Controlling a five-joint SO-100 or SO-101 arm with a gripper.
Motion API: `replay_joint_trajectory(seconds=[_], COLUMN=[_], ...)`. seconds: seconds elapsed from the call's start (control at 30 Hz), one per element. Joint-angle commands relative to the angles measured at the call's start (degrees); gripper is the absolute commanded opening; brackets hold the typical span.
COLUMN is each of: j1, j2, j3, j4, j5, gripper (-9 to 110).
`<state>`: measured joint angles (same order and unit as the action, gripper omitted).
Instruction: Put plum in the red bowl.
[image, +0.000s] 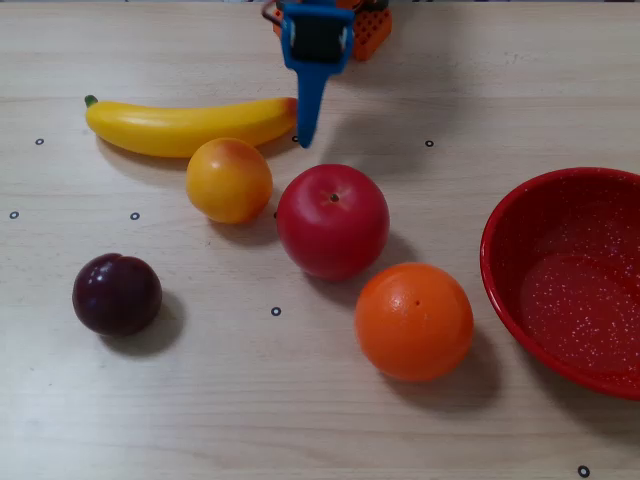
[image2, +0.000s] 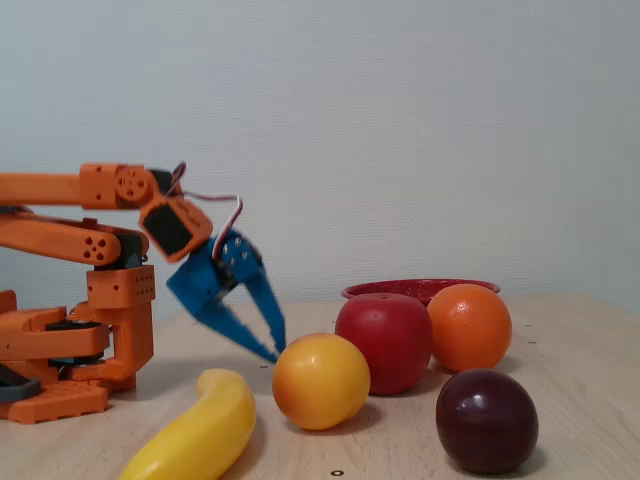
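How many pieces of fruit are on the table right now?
5, all visible in the overhead view: banana at upper left, yellow-orange fruit below it, apple in the centre, orange toward the red bowl, plum alone at left.

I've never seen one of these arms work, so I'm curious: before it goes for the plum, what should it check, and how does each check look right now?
1. Plum in plain sight, nothing touching it: ok.
2. Claw empty: ok, nothing between its fingers.
3. Claw open wide enough for the plum: not ok; the claw is shut.
4. Claw near the plum: not ok; in the overhead view it hangs by the banana tip, far from it.
5. Path clear: not ok; the yellow-orange fruit lies between claw and plum.
6. Red bowl empty and upright: ok.
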<state>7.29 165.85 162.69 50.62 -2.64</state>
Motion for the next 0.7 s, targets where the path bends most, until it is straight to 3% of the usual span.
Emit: replay_joint_trajectory(seconds=[0.0, 0.43, 0.67], j1=[1.2, 5.7, 9.4], j2=[-2.5, -18.4, -31.1], j3=[-8.7, -27.6, -42.1], j4=[2.2, 5.3, 12.7], j5=[-2.7, -10.5, -10.5], gripper=[0, 0, 0])
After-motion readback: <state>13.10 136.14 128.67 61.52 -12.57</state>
